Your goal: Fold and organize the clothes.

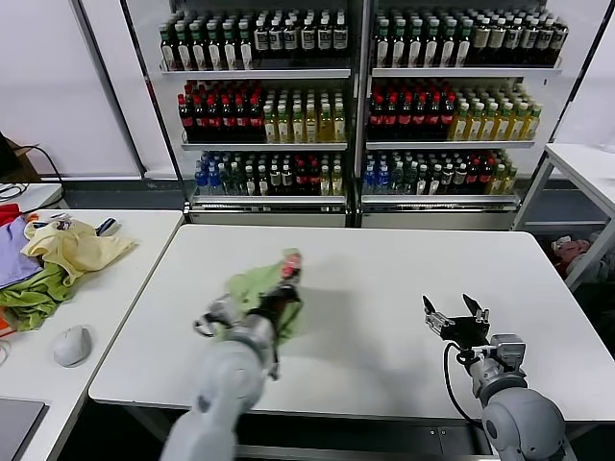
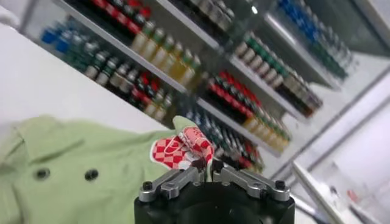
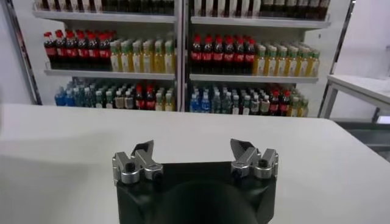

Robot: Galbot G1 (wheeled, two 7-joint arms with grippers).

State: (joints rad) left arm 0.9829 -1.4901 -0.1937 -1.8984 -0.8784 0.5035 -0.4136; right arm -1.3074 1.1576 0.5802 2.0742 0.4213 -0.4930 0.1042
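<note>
We have the left gripper (image 1: 282, 296) clamped on the polo shirt (image 1: 258, 290), its fingers pinched tight on a pleat of the light green fabric right by the red-and-white chest print (image 2: 183, 149). The shirt hangs bunched from the gripper above the left half of the white table (image 1: 384, 279), roughly midway between the far edge and the near edge. In the left wrist view we see the collar and 2 dark buttons (image 2: 66, 175) spread below the jaws, so the front shows but nothing lies flat.

Our right gripper (image 1: 456, 312) waits near the table's near right corner, well apart from the shirt, its fingers spread wide and holding nothing.

We judge the folding has hardly begun: the shirt first needs spreading out. The risks come from our grip. We hold only a small pinch of soft cloth, so a quick pull could let it slip free. Holding it by the chest rather than a shoulder or hem could leave the shirt hanging in a twisted clump. With only 1 gripper holding, lowering the shirt could leave it in a heap instead of opening it.
</note>
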